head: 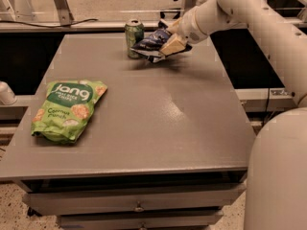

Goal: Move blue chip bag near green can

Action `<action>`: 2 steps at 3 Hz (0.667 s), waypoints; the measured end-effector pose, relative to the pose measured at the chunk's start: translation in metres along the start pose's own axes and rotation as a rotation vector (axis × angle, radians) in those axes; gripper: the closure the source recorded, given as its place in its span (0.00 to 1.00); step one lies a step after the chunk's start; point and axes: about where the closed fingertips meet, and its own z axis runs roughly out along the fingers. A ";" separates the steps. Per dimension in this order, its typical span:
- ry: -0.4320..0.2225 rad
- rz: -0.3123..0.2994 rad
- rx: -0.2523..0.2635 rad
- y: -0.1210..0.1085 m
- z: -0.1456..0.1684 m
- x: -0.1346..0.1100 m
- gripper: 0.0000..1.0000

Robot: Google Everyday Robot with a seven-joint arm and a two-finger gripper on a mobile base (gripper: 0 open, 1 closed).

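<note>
The green can (134,37) stands upright near the far edge of the grey table (144,128). The blue chip bag (152,41) is just right of the can, close above the table top, its left end nearly touching the can. My gripper (170,41) comes in from the upper right on a white arm and is opening at the bag's right part; a tan finger (173,44) shows in front of the bag.
A large bright green "Jang" bag (67,110) lies flat at the table's left side. A small white object (5,93) sits off the left edge. The robot's white body (278,176) fills the lower right. Drawers lie under the table front.
</note>
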 end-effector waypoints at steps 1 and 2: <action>-0.004 -0.009 -0.006 0.000 0.001 0.000 0.00; -0.010 -0.024 -0.014 0.001 -0.003 -0.005 0.00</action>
